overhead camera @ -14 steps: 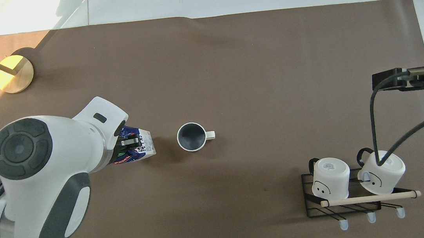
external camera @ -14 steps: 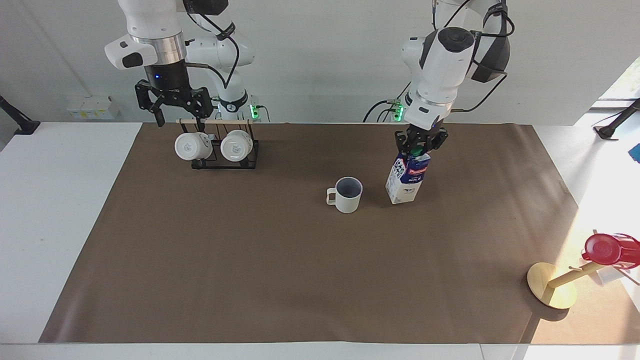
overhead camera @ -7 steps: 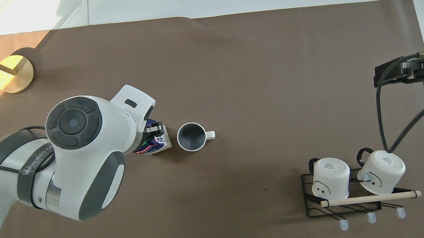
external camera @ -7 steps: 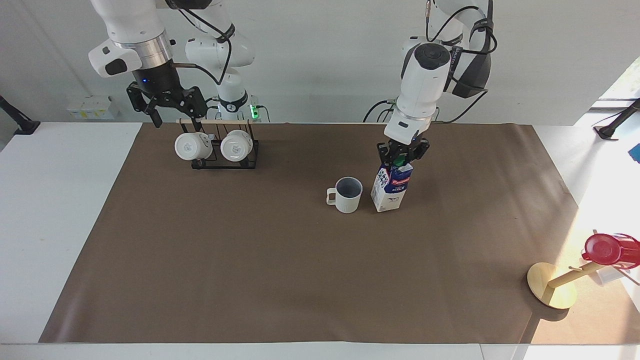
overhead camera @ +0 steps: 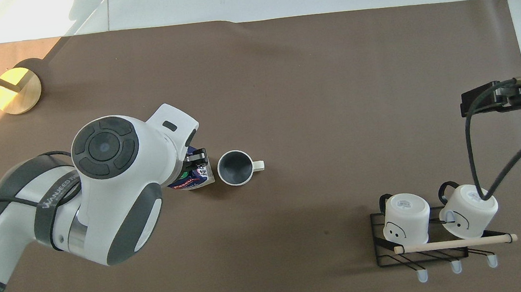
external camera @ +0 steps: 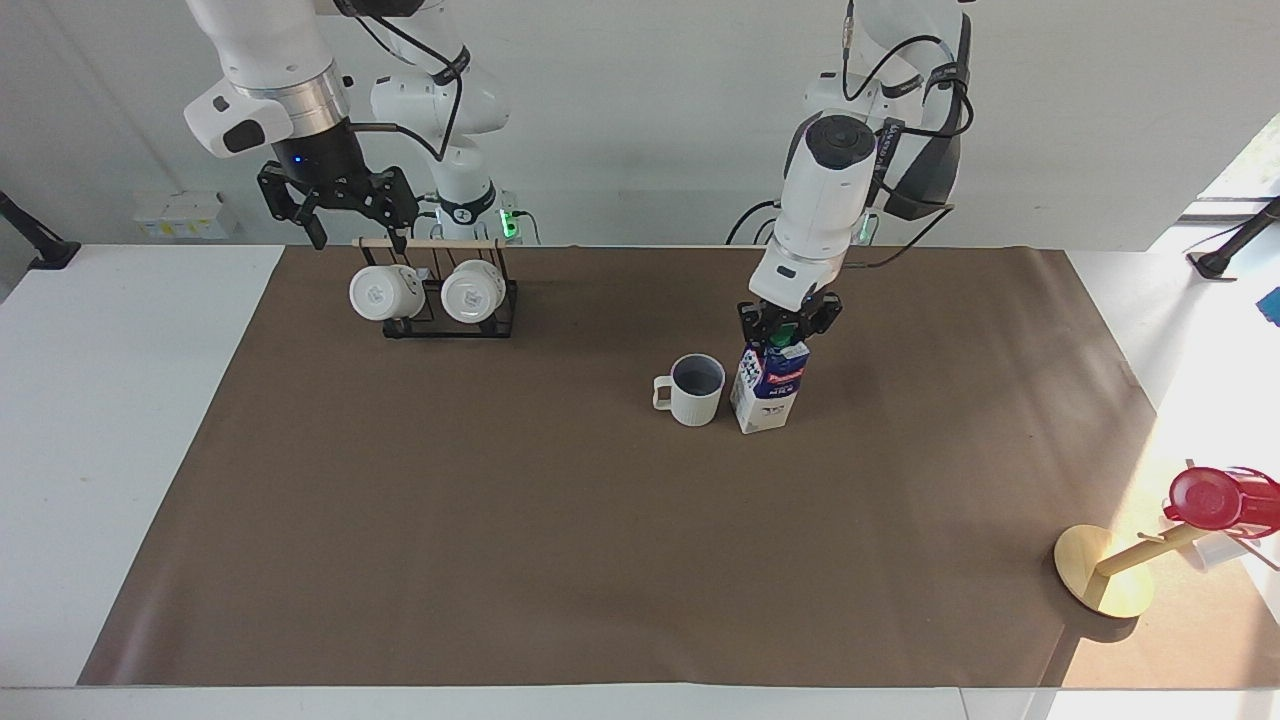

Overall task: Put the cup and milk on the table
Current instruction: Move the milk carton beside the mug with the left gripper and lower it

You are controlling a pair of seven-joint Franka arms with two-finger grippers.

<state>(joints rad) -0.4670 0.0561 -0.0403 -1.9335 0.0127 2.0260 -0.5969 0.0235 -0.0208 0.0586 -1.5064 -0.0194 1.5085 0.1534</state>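
Note:
The off-white ribbed cup stands upright on the brown sheet of the table, its handle toward the right arm's end. The milk, a blue and white carton with a green cap, stands on the sheet right beside the cup, toward the left arm's end. My left gripper sits at the carton's top, around the cap. My right gripper hangs open and empty over the mug rack.
A black wire rack with two glossy white mugs stands near the robots at the right arm's end. A gold-based stand carrying a red cup stands farther from the robots, at the left arm's end.
My left arm brought the milk sideways toward the cup, and it now stands close beside it and more upright. My right gripper shifted slightly above the rack.

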